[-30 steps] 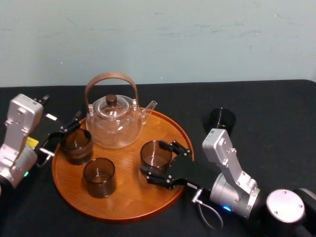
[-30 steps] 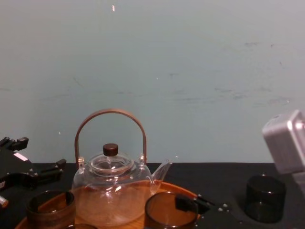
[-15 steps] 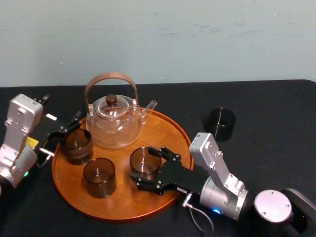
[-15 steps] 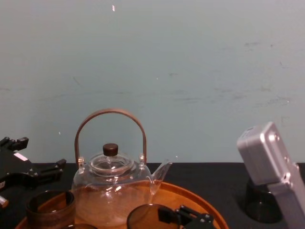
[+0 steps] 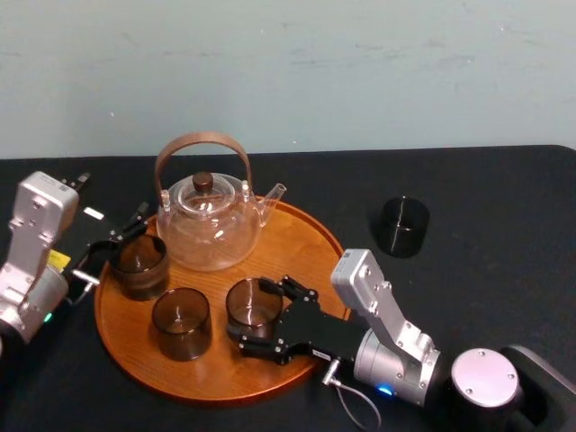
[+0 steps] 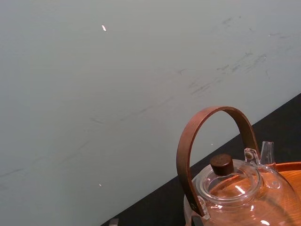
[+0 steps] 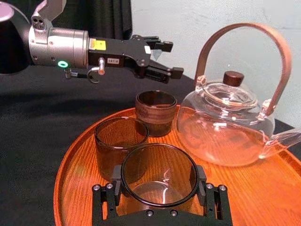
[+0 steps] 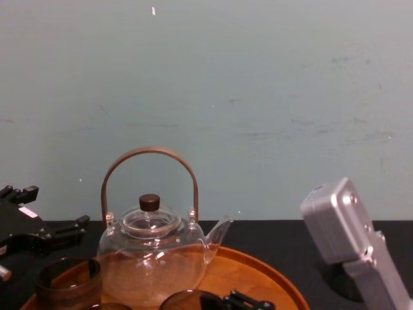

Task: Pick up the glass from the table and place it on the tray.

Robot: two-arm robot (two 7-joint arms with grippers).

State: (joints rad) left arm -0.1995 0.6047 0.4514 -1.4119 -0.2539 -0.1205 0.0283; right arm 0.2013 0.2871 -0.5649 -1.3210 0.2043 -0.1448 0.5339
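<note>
Mid-frame in the head view, a round orange-brown wooden tray (image 5: 306,238) lies on the black surface (image 5: 504,198). A clear glass teapot (image 5: 209,229) stands on its upper part; below that, a smoky brown glass (image 5: 253,302) sits between the fingers of the right hand (image 5: 256,319). A dark glass cup (image 5: 401,225) stands right of the tray, apart.

Right pincer (image 5: 256,317): matte black, with two flat fingers (image 7: 109,197) studded with small silver screw heads.
Right wrist housing (image 5: 360,279): pale silver-grey box with rounded corners and tiny bolts.
Right wrist cylinder (image 5: 391,355): brushed silver, with a small blue light and a thin grey cable looping from a metal plug.
Right arm joint (image 5: 481,378): round silver cap set in a black shell.
Left pincer (image 7: 167,59): black and slim, with angular tips and a yellow label and a white sticker on its body.
Left wrist cylinder (image 7: 59,47): silver, with a glowing green ring and a thin looped cable with a metal plug.
Left wrist housing (image 5: 40,211): silver-grey box with rounded corners.
</note>
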